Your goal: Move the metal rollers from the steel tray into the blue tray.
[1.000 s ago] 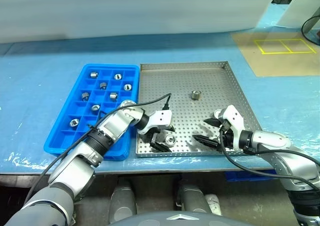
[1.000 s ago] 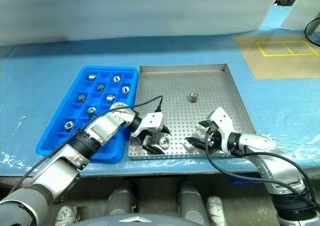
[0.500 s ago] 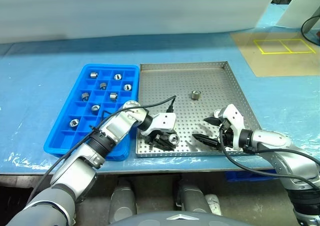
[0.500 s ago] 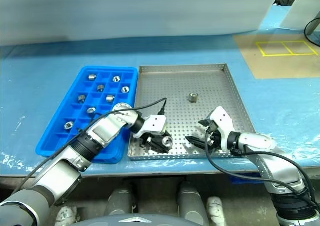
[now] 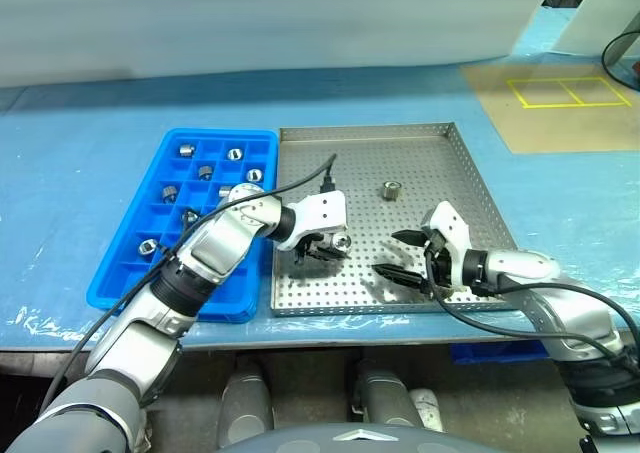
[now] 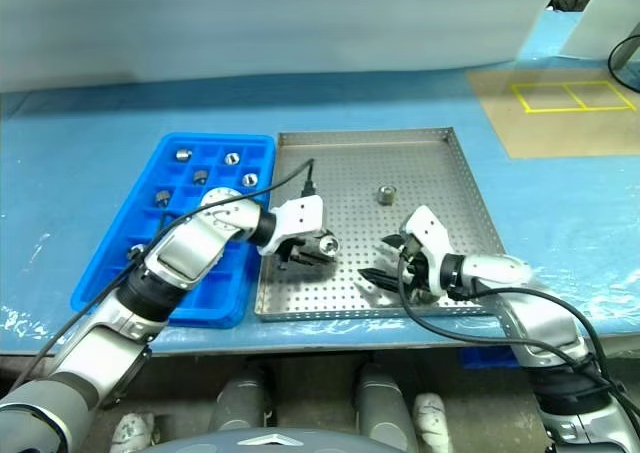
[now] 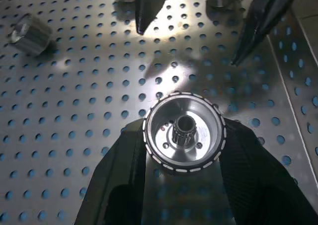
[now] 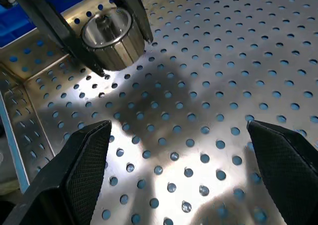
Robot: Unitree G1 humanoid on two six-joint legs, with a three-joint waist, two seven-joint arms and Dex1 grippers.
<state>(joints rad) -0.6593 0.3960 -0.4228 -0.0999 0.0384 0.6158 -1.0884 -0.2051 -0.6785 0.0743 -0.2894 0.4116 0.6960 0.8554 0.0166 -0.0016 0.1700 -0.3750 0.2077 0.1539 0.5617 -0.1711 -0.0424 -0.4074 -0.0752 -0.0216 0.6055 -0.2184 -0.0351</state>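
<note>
Left gripper (image 5: 322,251) clamped on a roller (image 7: 184,132) — right gripper (image 5: 402,256) wide, empty — no legible markings.

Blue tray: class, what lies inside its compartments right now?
Several rollers sit one to a compartment in the blue tray, most of them toward the far end. The left arm covers the near right compartments, so their contents cannot be seen.

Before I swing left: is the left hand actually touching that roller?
Touching. Left wrist view shows both fingers pressed against the roller, held above the steel tray.
</note>
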